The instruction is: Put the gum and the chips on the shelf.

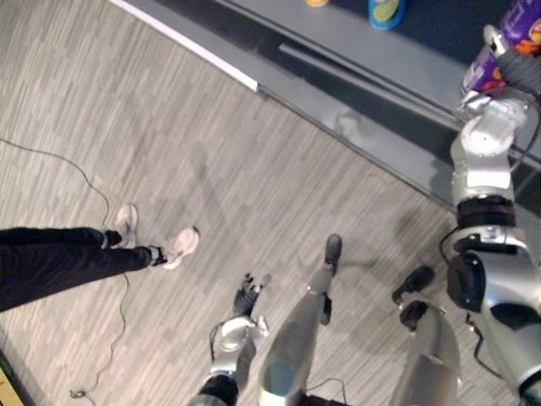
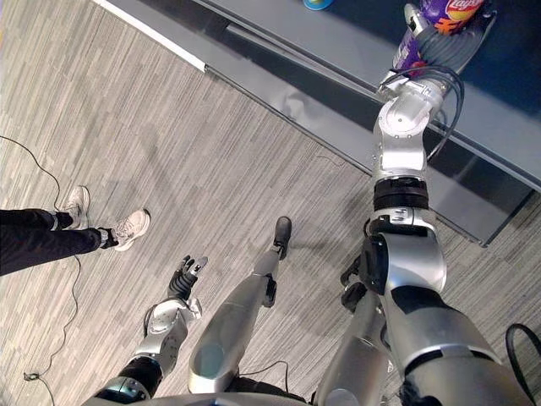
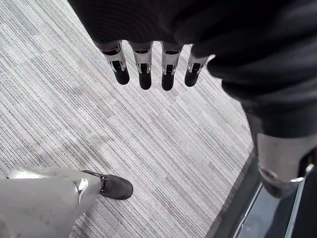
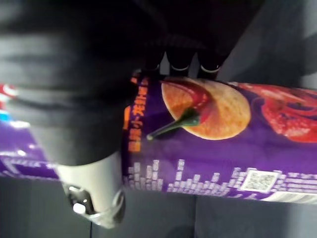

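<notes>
The place looks like an office-type test room set up as a mock shop. Grey striped carpet covers the floor, a long grey shelf carries a blue tub, and a person stands nearby.

Holding a purple chips can up at the dark grey shelf.

Grips the can in the right hand at upper right, fingers wrapped round it, arm stretched up over the shelf. Hangs the left hand low at bottom centre above the striped grey floor, fingers loose, touching nothing. Farther along the shelf, cut off at the top edge: a blue container and, left of it, an orange thing. At left: a person's legs in dark trousers and pale shoes.
</notes>
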### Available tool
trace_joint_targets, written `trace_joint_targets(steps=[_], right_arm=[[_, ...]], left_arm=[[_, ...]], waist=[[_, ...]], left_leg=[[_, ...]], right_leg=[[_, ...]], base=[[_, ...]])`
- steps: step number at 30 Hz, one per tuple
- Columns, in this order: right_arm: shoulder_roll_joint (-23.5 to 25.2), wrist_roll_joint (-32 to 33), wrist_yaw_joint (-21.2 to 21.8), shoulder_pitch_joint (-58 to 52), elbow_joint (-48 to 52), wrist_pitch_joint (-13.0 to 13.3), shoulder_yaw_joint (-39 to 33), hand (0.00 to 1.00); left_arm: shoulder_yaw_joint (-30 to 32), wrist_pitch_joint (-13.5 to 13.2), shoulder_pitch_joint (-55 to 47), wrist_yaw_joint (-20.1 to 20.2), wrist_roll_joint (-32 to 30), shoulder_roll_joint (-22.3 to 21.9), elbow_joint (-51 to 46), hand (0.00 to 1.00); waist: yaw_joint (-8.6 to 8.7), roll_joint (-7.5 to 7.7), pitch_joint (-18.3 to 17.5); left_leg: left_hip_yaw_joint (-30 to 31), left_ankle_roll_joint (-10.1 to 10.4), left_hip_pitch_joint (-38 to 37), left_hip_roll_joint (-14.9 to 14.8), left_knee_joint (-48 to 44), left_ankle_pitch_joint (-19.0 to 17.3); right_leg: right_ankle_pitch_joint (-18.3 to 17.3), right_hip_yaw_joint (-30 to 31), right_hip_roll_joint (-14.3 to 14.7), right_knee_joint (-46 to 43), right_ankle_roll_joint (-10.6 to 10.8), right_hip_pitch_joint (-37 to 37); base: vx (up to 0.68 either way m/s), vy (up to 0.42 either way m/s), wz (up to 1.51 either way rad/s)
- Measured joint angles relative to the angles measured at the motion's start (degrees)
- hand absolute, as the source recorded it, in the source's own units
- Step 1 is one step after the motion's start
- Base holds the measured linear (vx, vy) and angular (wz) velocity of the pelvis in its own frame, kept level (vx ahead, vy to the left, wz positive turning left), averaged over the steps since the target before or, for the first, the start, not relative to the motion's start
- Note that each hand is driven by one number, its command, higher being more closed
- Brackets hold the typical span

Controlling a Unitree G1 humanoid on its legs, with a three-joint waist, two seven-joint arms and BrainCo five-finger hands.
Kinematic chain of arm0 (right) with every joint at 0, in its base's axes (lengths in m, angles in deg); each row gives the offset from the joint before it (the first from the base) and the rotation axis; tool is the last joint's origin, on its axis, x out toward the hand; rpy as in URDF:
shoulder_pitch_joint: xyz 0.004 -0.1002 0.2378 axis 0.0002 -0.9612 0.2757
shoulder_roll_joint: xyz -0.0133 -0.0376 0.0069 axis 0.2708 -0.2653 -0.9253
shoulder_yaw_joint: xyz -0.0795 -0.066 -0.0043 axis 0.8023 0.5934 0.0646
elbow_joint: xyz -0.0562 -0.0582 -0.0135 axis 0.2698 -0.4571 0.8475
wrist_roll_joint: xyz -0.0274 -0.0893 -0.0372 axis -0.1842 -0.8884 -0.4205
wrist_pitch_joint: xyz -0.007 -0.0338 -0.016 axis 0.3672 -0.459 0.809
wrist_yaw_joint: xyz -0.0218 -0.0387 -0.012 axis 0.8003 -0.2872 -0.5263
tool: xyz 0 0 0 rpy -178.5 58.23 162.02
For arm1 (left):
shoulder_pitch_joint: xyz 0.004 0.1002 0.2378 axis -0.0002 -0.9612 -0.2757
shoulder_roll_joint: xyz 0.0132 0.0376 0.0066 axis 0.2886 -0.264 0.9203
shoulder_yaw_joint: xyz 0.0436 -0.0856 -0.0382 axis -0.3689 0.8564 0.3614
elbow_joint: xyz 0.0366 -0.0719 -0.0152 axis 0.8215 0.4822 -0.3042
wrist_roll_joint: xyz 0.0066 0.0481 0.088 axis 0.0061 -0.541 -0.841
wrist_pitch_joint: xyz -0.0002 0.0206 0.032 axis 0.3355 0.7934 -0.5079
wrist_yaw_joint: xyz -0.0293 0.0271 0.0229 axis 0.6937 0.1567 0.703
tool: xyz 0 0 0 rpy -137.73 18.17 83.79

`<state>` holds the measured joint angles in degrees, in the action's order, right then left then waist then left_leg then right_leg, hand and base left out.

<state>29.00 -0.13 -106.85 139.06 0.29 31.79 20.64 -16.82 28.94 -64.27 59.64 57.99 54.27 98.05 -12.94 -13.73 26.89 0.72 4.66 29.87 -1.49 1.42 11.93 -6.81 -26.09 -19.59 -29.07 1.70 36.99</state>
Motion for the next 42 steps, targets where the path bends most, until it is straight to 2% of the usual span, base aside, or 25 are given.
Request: trace_joint_targets(steps=[2, 4, 9, 23, 28, 31, 33, 34, 35, 37, 38, 40, 42], right_arm=[[1.0, 0.5, 0.0, -2.1, -2.2, -1.5, -0.6, 0.0], [1.4, -0.1, -0.3, -4.3, -0.3, 0.3, -0.8, 0.0], [1.6, 0.0, 0.1, -4.3, 0.0, -0.5, -2.0, 0.0], [3.9, 0.1, 2.0, -8.5, -0.3, -0.4, -1.8, 0.0], [6.1, 0.6, 2.7, -12.8, -1.7, 0.1, -0.7, 0.0], [7.1, 0.6, 4.2, -17.0, -1.6, 0.2, 2.7, 0.0], [8.3, 0.6, 5.2, -20.2, -1.7, 0.0, 5.2, 0.0], [9.6, 0.8, 6.5, -22.9, -1.4, -0.3, 7.2, 0.0], [10.0, 1.1, 6.7, -23.6, -1.4, -0.4, 7.6, 0.0], [13.7, 2.3, 8.9, -30.2, 0.9, -1.1, 10.8, 0.0], [14.7, 2.8, 9.8, -32.2, 1.4, -1.4, 12.0, 0.0], [17.7, 4.3, 13.7, -40.5, 2.5, -2.5, 15.6, 0.0], [19.4, 5.1, 16.3, -45.5, 4.7, -2.6, 17.3, 0.0]], left_arm=[[0.0, 0.0, 0.0, 0.0, 0.0, 0.0, 0.3, 0.0], [0.1, 0.0, 0.0, 0.0, 0.0, 0.0, 0.3, 0.0], [0.2, 0.0, 0.1, 0.0, 0.0, -0.1, 0.3, 0.0], [0.4, 0.1, 0.1, 0.0, 0.0, -0.5, 0.8, 0.0], [0.8, 0.5, 0.1, 0.0, -0.6, -0.6, 3.7, 0.0], [0.9, 1.1, 0.1, 0.1, -1.2, -0.6, 5.0, 0.0], [2.4, 1.3, 0.0, 0.4, -1.4, -0.5, 6.2, 0.0], [4.0, 1.5, -0.1, 0.8, -2.7, -0.2, 7.3, 0.0], [4.5, 1.6, -0.2, 0.9, -2.9, -0.2, 7.5, 0.0], [6.5, 2.5, -0.9, 1.3, -3.6, 0.5, 8.9, 0.0], [7.2, 2.8, -1.2, 1.4, -4.1, 0.7, 9.0, 0.0], [8.7, 4.0, -2.9, 2.3, -6.7, 1.7, 9.4, 0.0], [11.1, 4.6, -4.2, 2.5, -8.2, 1.8, 9.5, 0.0]], waist=[[-0.17, 0.0, 0.0], [-0.4, 0.0, 0.0], [-0.42, 0.01, 0.0], [0.2, 0.04, 0.0], [1.22, 0.22, 0.0], [2.43, 0.38, 0.0], [3.49, 1.27, 0.0], [3.83, 2.69, 0.0], [4.01, 3.08, 0.0], [5.07, 6.04, -0.1], [5.16, 6.84, -0.2], [5.49, 9.77, -1.4], [6.7, 11.24, -2.4]], left_leg=[[0.0, 0.0, 0.2, -0.1, 0.0, 0.0], [-0.2, 0.0, 0.8, -0.1, 0.0, -0.1], [-0.5, 0.0, 1.0, -0.3, -0.8, -0.1], [-1.7, 0.3, -1.0, -1.4, -2.4, -1.7], [-1.9, 0.2, -4.3, -2.0, -3.6, -3.0], [-2.0, 0.3, -6.9, -2.1, -3.6, -3.6], [-2.1, 0.2, -8.8, -2.4, -3.6, -4.1], [-2.7, 0.4, -10.4, -2.8, -3.6, -4.7], [-2.8, 0.4, -10.8, -2.9, -3.6, -4.7], [-3.4, 0.8, -13.6, -3.8, -3.5, -5.7], [-3.8, 0.9, -14.5, -4.2, -3.5, -6.0], [-5.4, 1.2, -17.0, -5.1, -3.5, -7.1], [-6.3, 1.3, -18.4, -5.6, -3.3, -7.5]], right_leg=[[0.0, 0.2, 0.1, 0.0, 0.0, 0.3], [0.0, 0.6, 0.2, 0.0, 0.0, 1.2], [0.2, 1.1, 0.5, -0.2, -0.4, 1.4], [0.3, 1.4, 1.8, 1.0, -0.3, -1.5], [0.3, 1.4, 2.6, 2.2, -0.3, -5.7], [0.3, 1.3, 2.9, 3.1, -0.2, -8.6], [0.3, 1.2, 3.4, 3.9, -0.1, -10.8], [0.3, 1.4, 3.9, 4.6, -0.1, -12.5], [0.3, 1.4, 4.1, 4.8, -0.1, -12.8], [0.4, 1.7, 5.5, 6.6, 0.0, -16.0], [0.4, 2.0, 5.9, 7.1, 0.1, -16.8], [0.6, 3.3, 7.3, 8.9, 0.4, -19.0], [0.8, 3.9, 8.1, 10.3, 0.8, -20.4]], base=[[-0.01, -0.052, -0.05], [-0.01, -0.058, -0.07], [-0.01, -0.049, -0.05], [-0.02, -0.05, -0.04], [0.02, -0.047, -0.05], [0.03, -0.02, -0.03], [0.04, -0.035, -0.09], [0.03, -0.035, -0.15], [0.04, -0.047, -0.18], [0.03, -0.045, -0.2], [0.06, -0.06, -0.32], [0.07, -0.055, -0.36], [0.06, -0.021, -0.26]])
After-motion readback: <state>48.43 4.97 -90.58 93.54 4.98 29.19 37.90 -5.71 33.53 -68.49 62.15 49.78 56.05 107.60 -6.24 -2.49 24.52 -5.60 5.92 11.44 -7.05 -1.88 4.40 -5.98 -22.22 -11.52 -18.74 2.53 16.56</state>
